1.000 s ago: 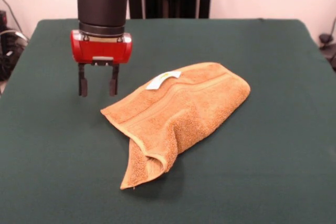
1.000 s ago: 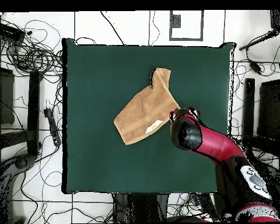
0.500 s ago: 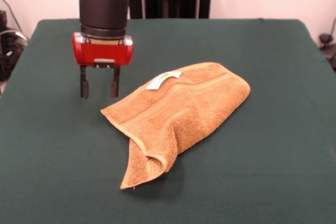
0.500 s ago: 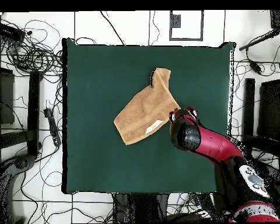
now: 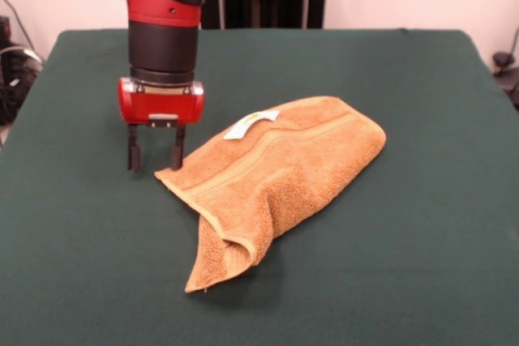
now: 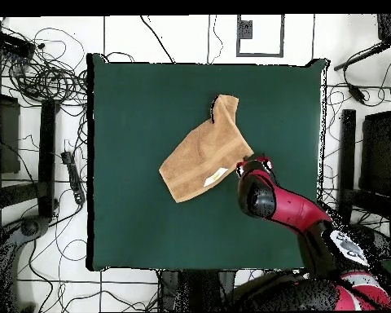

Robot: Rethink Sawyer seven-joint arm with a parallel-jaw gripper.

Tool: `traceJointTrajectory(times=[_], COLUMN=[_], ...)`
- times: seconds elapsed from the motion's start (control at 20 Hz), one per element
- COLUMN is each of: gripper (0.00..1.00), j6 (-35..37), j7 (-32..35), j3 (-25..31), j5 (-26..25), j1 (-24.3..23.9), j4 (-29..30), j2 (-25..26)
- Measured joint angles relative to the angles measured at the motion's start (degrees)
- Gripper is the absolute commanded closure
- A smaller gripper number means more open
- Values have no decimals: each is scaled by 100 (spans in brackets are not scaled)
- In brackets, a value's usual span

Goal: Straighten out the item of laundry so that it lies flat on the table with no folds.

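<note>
Front view: the end effector [image 5: 153,156] hangs with fingers spread, empty, just beside the folded towel [image 5: 272,176] mid-bench [image 5: 422,281]. It would do best to pinch only the top layer at that near corner [image 5: 166,174], then draw outward. Overhead view: the arm [image 6: 268,200] mostly hides the fingers but not that corner.

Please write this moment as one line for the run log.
towel: folded, not flat | gripper: jaws open, low beside towel's corner, holding nothing | table: green | task: not done
</note>
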Motion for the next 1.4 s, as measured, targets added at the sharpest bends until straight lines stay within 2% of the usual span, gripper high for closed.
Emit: traceJointTrajectory(times=[0.3,0.95,1.15,1.4], gripper=[0,0,0,0], j6=[-259,-230,78,807], j7=[1,0,0,0], j3=[19,18,19,19], j5=[-226,-253,-205,-81], j1=[-40,-27,4,80], j4=[35,40,41,36], j2=[25,-1,-84,-312])
